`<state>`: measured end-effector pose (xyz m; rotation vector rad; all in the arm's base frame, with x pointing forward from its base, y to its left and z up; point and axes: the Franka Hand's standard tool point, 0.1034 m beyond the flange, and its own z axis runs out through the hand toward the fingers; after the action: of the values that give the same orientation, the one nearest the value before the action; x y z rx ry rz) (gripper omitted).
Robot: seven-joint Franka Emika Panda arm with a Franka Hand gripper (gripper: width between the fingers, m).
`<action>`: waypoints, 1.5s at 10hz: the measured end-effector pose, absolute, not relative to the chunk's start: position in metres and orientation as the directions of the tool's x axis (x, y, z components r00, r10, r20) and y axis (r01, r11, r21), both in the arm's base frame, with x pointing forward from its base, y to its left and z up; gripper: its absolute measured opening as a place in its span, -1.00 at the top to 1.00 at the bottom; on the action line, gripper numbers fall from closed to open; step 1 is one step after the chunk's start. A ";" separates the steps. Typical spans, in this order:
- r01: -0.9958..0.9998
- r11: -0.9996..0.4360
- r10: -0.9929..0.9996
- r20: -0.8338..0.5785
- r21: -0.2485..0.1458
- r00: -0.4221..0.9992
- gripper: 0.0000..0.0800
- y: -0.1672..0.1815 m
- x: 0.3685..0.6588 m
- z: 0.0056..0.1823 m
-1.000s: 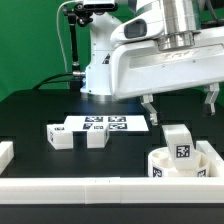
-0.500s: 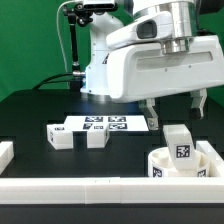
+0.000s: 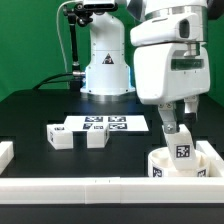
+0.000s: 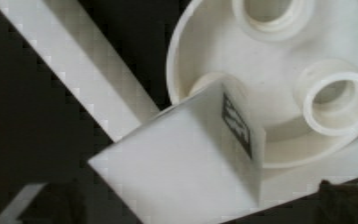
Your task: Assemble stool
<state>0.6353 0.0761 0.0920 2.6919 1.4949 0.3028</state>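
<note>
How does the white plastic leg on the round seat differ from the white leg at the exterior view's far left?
Seat leg stands tilted on the round white seat; far-left leg lies flat on the black table. Seat leg is under the open gripper; far-left leg is not. Both white, tagged.

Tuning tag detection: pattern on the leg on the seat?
White leg, black-and-white square tag; clearest in exterior view.

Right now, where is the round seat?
The seat lies in the exterior view's lower right, just behind the front rail, with one leg resting on it.
</note>
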 end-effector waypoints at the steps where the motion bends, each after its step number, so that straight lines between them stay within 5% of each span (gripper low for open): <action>1: 0.887 -0.434 0.900 0.118 0.158 0.420 -0.62 0.077 0.637 0.092; 6: 0.980 -0.102 0.995 0.008 0.169 0.102 -0.62 0.076 0.644 0.083; 9: 0.981 -0.101 0.995 0.005 0.164 0.101 -0.55 0.076 0.642 0.080; 10: 0.981 -0.101 0.995 0.005 0.164 0.102 -0.13 0.075 0.642 0.080; 11: 0.981 -0.101 0.995 0.006 0.168 0.102 -0.13 0.075 0.643 0.081; 12: 0.981 -0.101 0.995 0.006 0.168 0.102 0.12 0.075 0.643 0.082; 15: 0.977 -0.130 0.991 0.011 0.168 0.130 0.12 0.075 0.643 0.082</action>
<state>0.6435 0.0754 0.0816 2.2681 1.9889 0.1801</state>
